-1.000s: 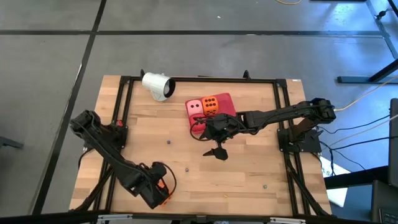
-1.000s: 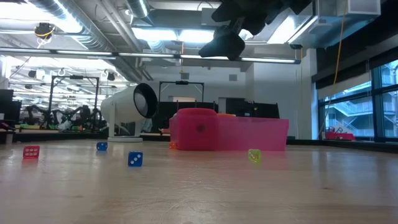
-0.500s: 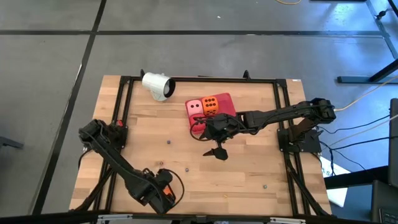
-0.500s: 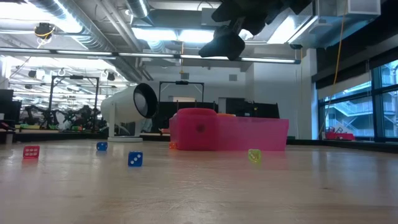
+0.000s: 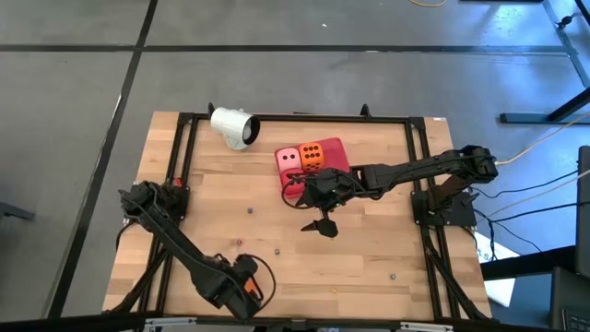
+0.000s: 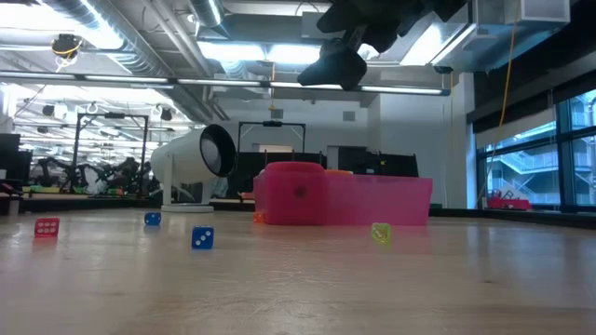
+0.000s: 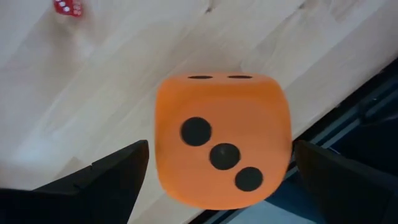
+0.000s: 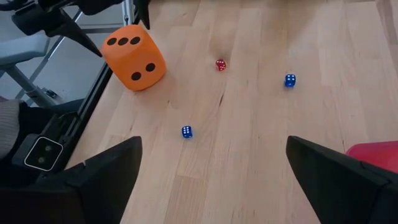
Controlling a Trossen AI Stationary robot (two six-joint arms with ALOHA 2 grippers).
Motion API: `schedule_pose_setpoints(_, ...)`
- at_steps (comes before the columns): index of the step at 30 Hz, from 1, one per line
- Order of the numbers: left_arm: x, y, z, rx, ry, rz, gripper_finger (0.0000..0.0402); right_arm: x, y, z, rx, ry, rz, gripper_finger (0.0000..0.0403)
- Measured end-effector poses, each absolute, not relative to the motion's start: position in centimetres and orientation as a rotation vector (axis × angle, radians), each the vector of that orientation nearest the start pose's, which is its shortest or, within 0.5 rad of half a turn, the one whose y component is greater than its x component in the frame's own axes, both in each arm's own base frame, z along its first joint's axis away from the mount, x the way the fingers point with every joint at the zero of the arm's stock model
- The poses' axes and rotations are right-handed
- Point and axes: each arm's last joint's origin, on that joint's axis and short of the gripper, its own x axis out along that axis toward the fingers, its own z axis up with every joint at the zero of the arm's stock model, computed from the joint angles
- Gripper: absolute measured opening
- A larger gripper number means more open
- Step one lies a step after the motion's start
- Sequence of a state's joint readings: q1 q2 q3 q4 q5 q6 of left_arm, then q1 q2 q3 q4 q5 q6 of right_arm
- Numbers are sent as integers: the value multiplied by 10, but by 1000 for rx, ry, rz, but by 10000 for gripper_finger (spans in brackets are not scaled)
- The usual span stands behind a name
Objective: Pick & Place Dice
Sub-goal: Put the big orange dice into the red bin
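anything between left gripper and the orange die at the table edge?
Nothing visible. The left gripper is open, fingers either side of the orange die, which sits on the table at its edge.

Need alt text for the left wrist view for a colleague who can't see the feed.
A large soft orange die with black pips, three pips facing the camera, sits at the edge of the pale wooden table, framed by the left end effector's open dark fingers. A tiny red die lies farther off.

No readable text, label or brand anywhere, only pips: orange die [image 7: 222, 140] at the table edge [image 7: 348, 93] showing three on one face, two on the face above it
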State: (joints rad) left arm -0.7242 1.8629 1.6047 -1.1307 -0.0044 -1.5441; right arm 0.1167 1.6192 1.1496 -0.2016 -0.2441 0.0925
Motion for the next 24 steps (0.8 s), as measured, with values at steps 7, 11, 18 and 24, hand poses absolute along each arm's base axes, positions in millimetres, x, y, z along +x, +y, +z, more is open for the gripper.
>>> schedule_pose_setpoints(7,275,-243,257,-733,1391,458,400,350,48,250,131,689,316,396)
schedule_pose_setpoints(11,274,-244,257,-726,1403,446,400,350,48,250,131,689,316,396)
schedule_pose_setpoints(18,273,-244,257,-713,1417,436,400,350,48,250,131,689,316,396)
schedule_pose_setpoints(24,274,-244,257,-682,1412,403,400,350,48,250,131,689,316,396)
